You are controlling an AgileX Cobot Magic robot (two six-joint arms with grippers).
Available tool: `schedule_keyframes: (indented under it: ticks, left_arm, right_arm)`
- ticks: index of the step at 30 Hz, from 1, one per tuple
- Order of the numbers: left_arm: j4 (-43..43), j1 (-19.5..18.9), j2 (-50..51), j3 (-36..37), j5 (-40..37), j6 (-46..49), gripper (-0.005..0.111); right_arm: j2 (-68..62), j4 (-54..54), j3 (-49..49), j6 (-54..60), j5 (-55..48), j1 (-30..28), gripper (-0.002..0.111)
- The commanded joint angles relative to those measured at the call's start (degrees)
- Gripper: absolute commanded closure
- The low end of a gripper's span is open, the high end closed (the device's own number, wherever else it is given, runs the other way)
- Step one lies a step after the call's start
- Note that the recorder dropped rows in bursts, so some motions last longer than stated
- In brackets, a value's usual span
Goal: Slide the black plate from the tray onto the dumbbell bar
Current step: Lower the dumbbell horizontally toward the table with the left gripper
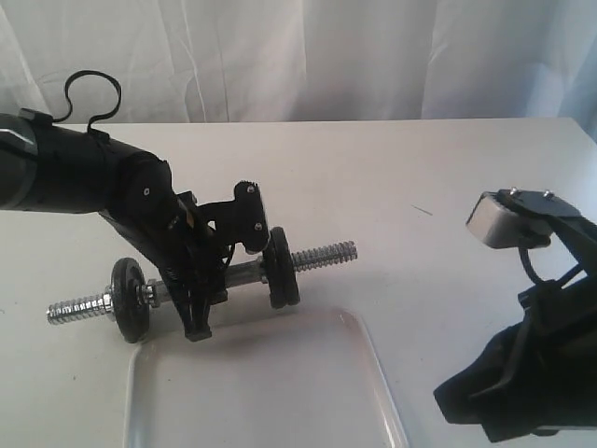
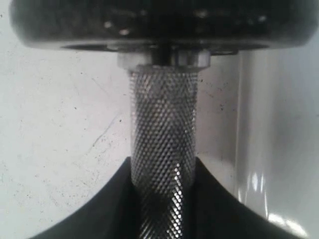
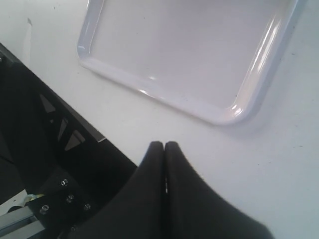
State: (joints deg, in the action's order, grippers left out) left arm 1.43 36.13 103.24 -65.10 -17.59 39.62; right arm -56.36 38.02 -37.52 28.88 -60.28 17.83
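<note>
The dumbbell bar (image 1: 326,254) lies across the table just behind the tray (image 1: 373,364), its threaded ends bare. My left gripper (image 1: 198,317) is shut on the bar's knurled middle (image 2: 163,119), between a black disc (image 1: 128,301) near the left end and a thicker black disc (image 1: 280,269) to the right. In the left wrist view one disc (image 2: 159,25) sits right past my left gripper (image 2: 163,172). The white tray (image 3: 224,117) holds nothing. I cannot tell which disc is the black plate. My right gripper (image 3: 164,145) is shut and empty, near the tray's corner.
A white curtain hangs behind the white table (image 1: 448,187). My right arm (image 1: 522,373) fills the lower right of the exterior view, with its silver camera block (image 1: 499,222) raised above it. The table's back right is bare.
</note>
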Motion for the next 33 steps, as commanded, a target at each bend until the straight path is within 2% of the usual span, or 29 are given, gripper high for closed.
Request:
schedule_keyframes:
  ticks: [1, 24, 33]
  left_arm:
    - [-0.4, -0.1, -3.8, -3.0, 22.9, -0.4, 0.107]
    - [-0.4, -0.1, -3.2, -3.0, 27.1, -0.9, 0.107]
    - [-0.4, -0.1, 0.0, -6.2, 27.0, -2.2, 0.107]
  right_arm:
    - [0.5, -0.3, 1.3, 0.8, 0.5, -0.1, 0.108]
    - [0.5, 0.4, 4.0, 0.8, 2.7, -0.1, 0.108]
    - [0.5, 0.4, 4.0, 0.8, 2.7, -0.1, 0.108]
